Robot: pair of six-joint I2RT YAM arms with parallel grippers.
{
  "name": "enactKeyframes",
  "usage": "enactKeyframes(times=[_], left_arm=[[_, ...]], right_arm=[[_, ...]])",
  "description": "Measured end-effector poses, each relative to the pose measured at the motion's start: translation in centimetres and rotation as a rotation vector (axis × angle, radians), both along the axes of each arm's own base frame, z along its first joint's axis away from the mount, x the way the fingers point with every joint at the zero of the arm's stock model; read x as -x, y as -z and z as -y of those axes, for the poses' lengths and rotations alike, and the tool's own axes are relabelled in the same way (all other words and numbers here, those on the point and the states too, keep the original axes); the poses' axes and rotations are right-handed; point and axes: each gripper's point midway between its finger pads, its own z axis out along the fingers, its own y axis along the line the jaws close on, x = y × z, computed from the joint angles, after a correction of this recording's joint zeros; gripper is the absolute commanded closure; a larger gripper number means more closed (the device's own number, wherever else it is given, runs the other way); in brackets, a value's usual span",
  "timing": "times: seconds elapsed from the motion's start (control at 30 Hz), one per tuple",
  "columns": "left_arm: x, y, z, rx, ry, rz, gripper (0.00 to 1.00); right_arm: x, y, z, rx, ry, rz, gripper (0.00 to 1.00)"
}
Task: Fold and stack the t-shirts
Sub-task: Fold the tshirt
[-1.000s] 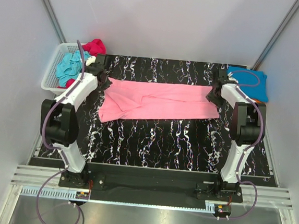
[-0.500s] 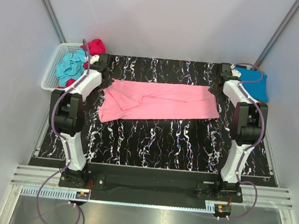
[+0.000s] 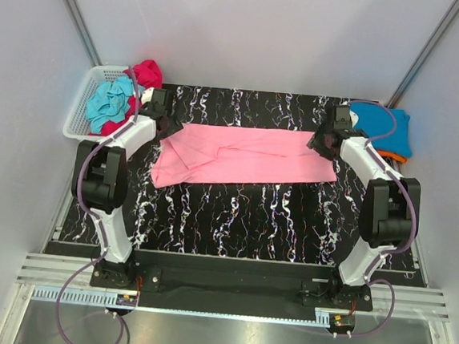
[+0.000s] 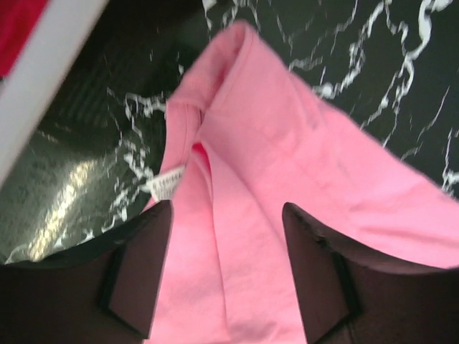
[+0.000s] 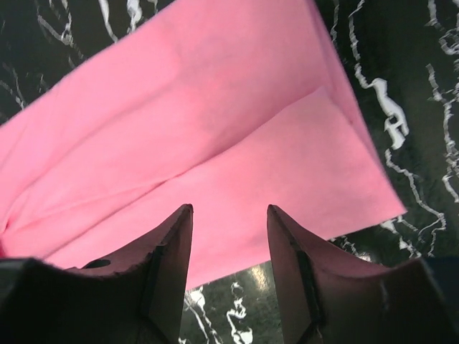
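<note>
A pink t-shirt (image 3: 243,155) lies folded into a long band across the black marbled table (image 3: 242,213). My left gripper (image 3: 168,125) hovers open over the shirt's collar end (image 4: 237,179), where a white label shows, with nothing between its fingers. Open too, my right gripper (image 3: 319,142) is above the band's right end (image 5: 287,165). A blue t-shirt (image 3: 386,128) lies folded at the back right over an orange one (image 3: 393,156). Teal (image 3: 109,103) and red (image 3: 146,72) t-shirts sit crumpled in the basket.
A white slatted basket (image 3: 80,111) stands at the back left, its rim (image 4: 43,86) close to my left gripper. Grey walls enclose the table on three sides. The arm bases are bolted along the near edge.
My left gripper has opened. Both grippers have shifted slightly inward over the shirt's ends. The shirt lies as before.
</note>
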Motion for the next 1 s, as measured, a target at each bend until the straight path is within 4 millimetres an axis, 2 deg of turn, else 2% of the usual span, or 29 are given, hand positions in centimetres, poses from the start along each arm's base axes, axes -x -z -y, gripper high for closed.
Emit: enactKeyframes(times=[0.13, 0.27, 0.4, 0.47, 0.6, 0.87, 0.97, 1.0], left_arm=[[3.3, 0.3, 2.3, 0.053, 0.051, -0.05, 0.46], [7.1, 0.7, 6.2, 0.103, 0.139, -0.1, 0.47], [9.3, 1.5, 9.9, 0.132, 0.212, -0.14, 0.48], [10.2, 2.0, 10.8, 0.137, 0.226, -0.165, 0.48], [10.8, 2.9, 10.5, 0.127, 0.198, -0.196, 0.49], [10.5, 4.0, 9.0, 0.051, 0.139, -0.23, 0.5], [10.3, 4.7, 8.9, 0.043, 0.13, -0.244, 0.55], [10.3, 5.0, 8.9, 0.04, 0.129, -0.254, 0.6]], right_arm=[[1.5, 1.0, -1.7, -0.002, -0.045, -0.019, 0.48], [3.4, 3.2, -2.3, 0.005, -0.066, -0.08, 0.48], [4.8, 4.7, -2.2, 0.009, -0.069, -0.124, 0.48], [5.3, 5.1, -2.2, 0.01, -0.07, -0.137, 0.48], [5.6, 4.6, -2.1, 0.008, -0.071, -0.127, 0.48], [5.5, 4.1, -2.4, -0.001, -0.078, -0.115, 0.48], [5.5, 4.1, -2.4, -0.003, -0.08, -0.115, 0.48], [5.5, 4.1, -2.5, -0.003, -0.081, -0.115, 0.48]])
